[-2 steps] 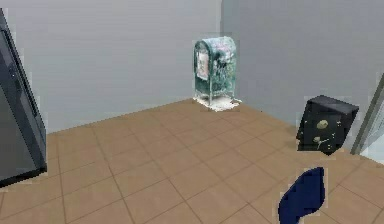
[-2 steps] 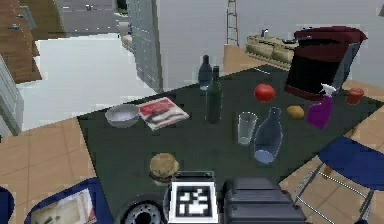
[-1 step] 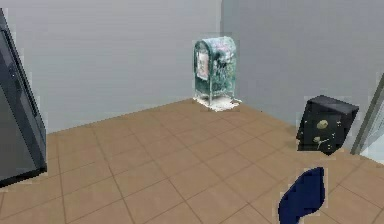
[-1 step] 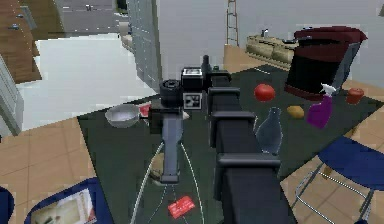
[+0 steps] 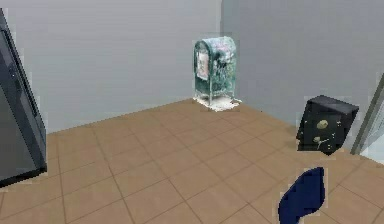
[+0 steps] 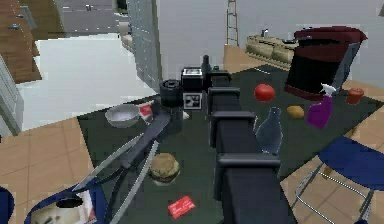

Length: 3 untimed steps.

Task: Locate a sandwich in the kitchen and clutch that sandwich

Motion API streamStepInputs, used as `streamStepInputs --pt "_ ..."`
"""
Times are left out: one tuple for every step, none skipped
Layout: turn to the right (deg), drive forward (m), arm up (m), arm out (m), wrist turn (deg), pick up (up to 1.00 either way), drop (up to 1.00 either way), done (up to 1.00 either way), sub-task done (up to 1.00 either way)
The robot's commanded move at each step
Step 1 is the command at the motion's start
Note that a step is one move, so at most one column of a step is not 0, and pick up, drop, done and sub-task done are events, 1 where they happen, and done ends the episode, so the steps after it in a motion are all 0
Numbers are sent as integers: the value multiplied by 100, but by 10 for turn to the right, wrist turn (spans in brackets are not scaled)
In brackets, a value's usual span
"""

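One sandwich [image 6: 165,168], one bowl [image 6: 122,116]

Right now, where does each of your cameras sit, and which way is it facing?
Forward view: on the robot, facing ahead and slightly down at tiled floor, a pale green object in the corner and a dark box; own body: none.
Arm side view: on the body, facing sideways over a dark table with a sandwich; the arm and end effector show.
Shared: the brown tiled floor.
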Motion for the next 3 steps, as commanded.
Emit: streamStepInputs --pt "0 0 0 0 450 0 0 0 0" --pt "0 0 0 0 450 0 0 0 0" --pt "0 0 0 0 240 0 0 0 0"
